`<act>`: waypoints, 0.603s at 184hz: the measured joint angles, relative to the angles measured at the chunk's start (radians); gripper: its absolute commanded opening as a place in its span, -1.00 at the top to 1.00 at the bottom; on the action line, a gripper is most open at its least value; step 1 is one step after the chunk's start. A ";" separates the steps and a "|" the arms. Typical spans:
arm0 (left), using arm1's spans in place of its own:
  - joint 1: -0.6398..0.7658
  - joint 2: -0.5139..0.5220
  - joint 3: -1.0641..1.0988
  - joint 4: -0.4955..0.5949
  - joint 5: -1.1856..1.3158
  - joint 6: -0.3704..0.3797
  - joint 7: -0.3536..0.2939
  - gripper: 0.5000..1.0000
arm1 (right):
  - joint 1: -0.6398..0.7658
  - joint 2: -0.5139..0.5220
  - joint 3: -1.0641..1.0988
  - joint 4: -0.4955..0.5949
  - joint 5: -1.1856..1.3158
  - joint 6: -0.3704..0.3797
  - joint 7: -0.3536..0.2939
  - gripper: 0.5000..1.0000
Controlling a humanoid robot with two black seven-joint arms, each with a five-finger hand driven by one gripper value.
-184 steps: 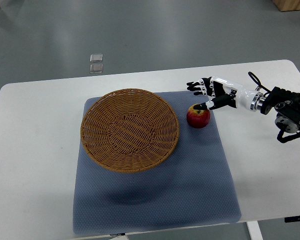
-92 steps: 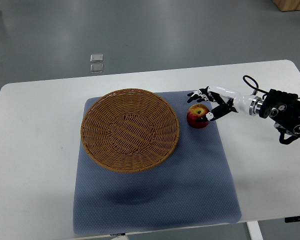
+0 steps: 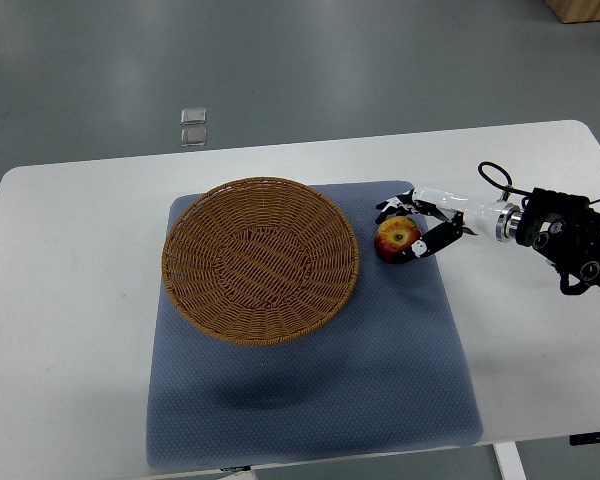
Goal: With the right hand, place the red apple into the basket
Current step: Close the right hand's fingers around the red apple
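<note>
A red apple (image 3: 395, 240) with a yellow patch lies on the blue-grey mat (image 3: 400, 350), just right of the round wicker basket (image 3: 185, 235). My right hand (image 3: 401, 229) reaches in from the right edge and wraps the apple. Its fingers (image 3: 388, 208) curl over the far side, and the thumb presses the near right side. The apple still rests on the mat, a small gap away from the basket rim. The basket holds nothing. No left arm shows.
The mat covers the middle of the white table (image 3: 70, 330). My right forearm and its black wrist housing (image 3: 570, 235) hang over the table's right part. Two small clear squares (image 3: 192, 127) lie on the grey floor beyond the far edge.
My right hand dropped from above the apple and closed its fingers and thumb around it. The forearm moved slightly toward the near side. The apple has hardly shifted.
</note>
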 measured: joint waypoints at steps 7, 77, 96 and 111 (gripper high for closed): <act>0.000 0.000 0.000 0.000 0.000 0.000 0.000 -1.00 | 0.000 0.000 -0.001 0.000 -0.005 0.001 0.003 -0.64; 0.000 0.000 0.000 0.000 0.000 0.000 0.000 -1.00 | 0.000 -0.001 -0.001 0.000 -0.032 -0.007 0.017 0.46; 0.000 0.000 0.000 0.000 0.001 0.000 0.000 -1.00 | 0.002 -0.001 -0.003 0.000 -0.033 -0.009 0.018 0.69; 0.000 0.000 0.000 0.000 0.001 0.000 0.000 -1.00 | 0.003 -0.001 -0.003 0.000 -0.033 -0.010 0.022 0.83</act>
